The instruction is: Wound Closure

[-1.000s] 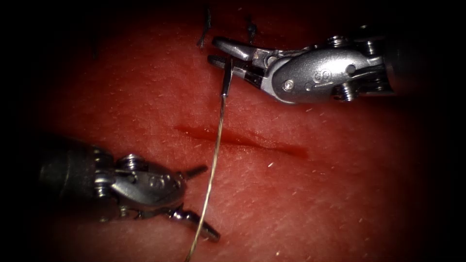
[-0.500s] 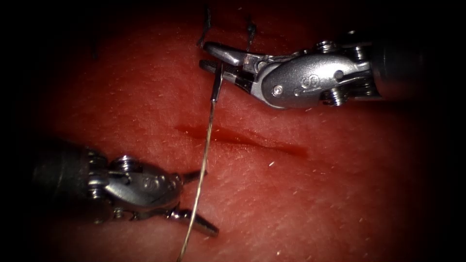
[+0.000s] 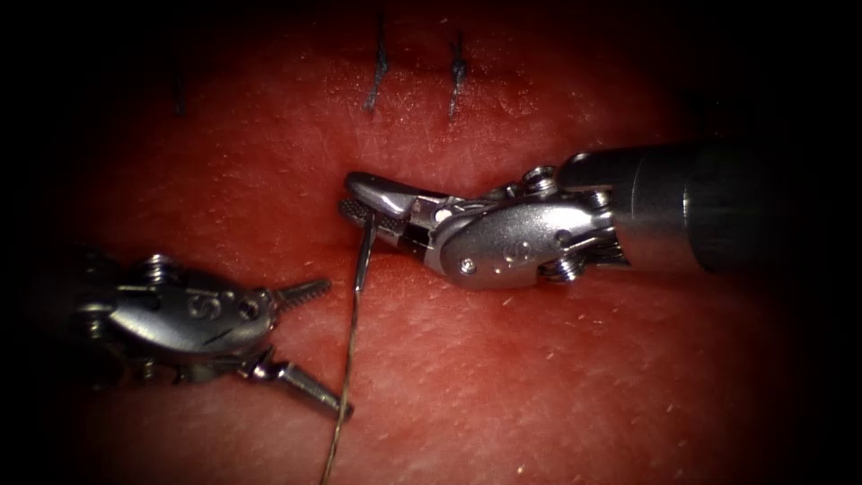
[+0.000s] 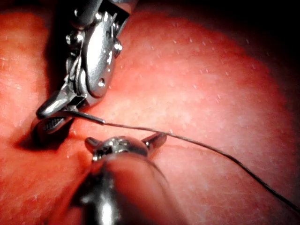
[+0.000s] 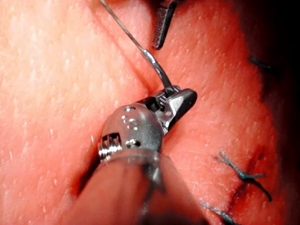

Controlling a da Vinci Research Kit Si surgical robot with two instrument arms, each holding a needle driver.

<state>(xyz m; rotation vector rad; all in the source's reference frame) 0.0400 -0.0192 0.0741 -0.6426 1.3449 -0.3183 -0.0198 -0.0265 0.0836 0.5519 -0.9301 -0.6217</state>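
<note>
My right tool (image 3: 355, 196) lies across the cut in the tissue (image 3: 557, 386), its jaws shut on the needle (image 3: 366, 251) close to the tail end. From the jaws a short dark stretch of needle points toward the front. The rest of the curve and the tip are hidden, so I cannot tell if it is in the tissue. Thread (image 3: 346, 359) runs on from the tail toward the picture's lower edge. My left tool (image 3: 334, 346) is open at the lower left and holds nothing; the thread passes its lower jaw's tip. The needle (image 5: 159, 70) leaves the right tool's jaws (image 5: 180, 101). Thread (image 4: 211, 149) passes the left tool (image 4: 125, 137).
Two dark earlier stitches (image 3: 375, 72) (image 3: 456, 76) sit on the tissue beyond the right tool, and more stitches (image 5: 241, 173) show beside its shaft. The right tool's body (image 4: 93, 56) stands close ahead of the left tool.
The right tool has moved down and left with the needle, from beyond the cut to over it. The left tool has drifted left, still open. The thread followed.
</note>
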